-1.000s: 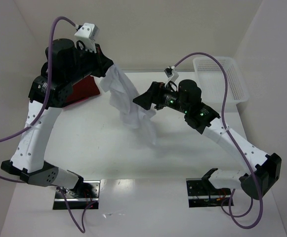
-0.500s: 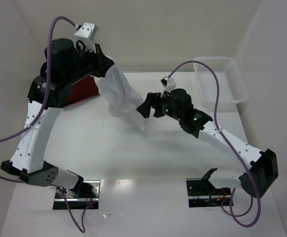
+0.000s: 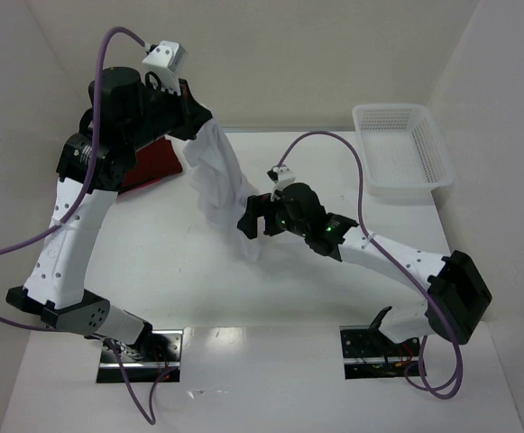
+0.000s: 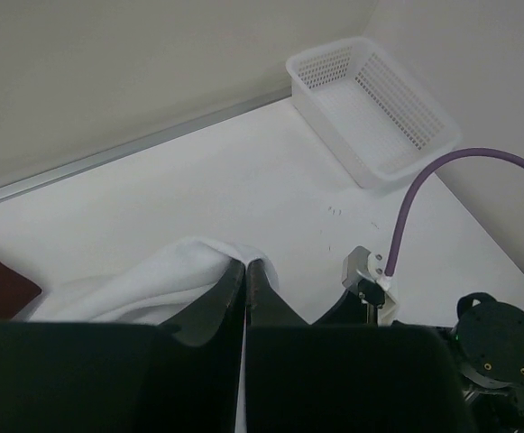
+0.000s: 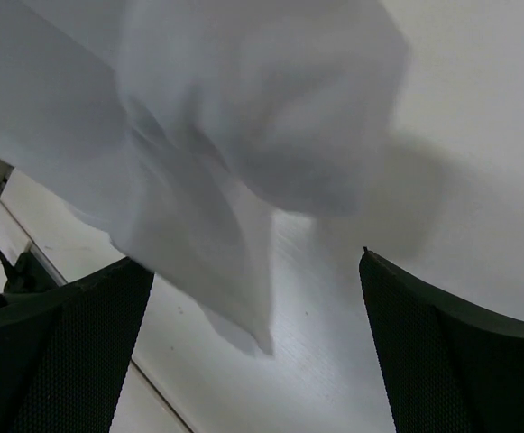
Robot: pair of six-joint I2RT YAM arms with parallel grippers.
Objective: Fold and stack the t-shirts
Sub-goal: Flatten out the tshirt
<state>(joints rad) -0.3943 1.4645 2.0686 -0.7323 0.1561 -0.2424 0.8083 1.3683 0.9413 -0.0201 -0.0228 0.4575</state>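
While the left tool (image 4: pixel 246 267) clamps the white t-shirt (image 3: pixel 221 176) and hangs it above the counter (image 3: pixel 171 271), the right tool (image 3: pixel 251 223) gapes wide beside its dangling end. It wants a lower corner caught cleanly, I'd say, then the cloth spread flat.

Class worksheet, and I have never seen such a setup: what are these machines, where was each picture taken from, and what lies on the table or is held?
These are two robot arms bolted to a table. The wide picture looks down from above and behind them; the other two come from a camera on each wrist. The left tool is shut on a white t-shirt hanging from it. The right tool is open beside the shirt's lower end, gripping nothing. A dark red t-shirt lies at the back left, a white mesh basket at the back right.
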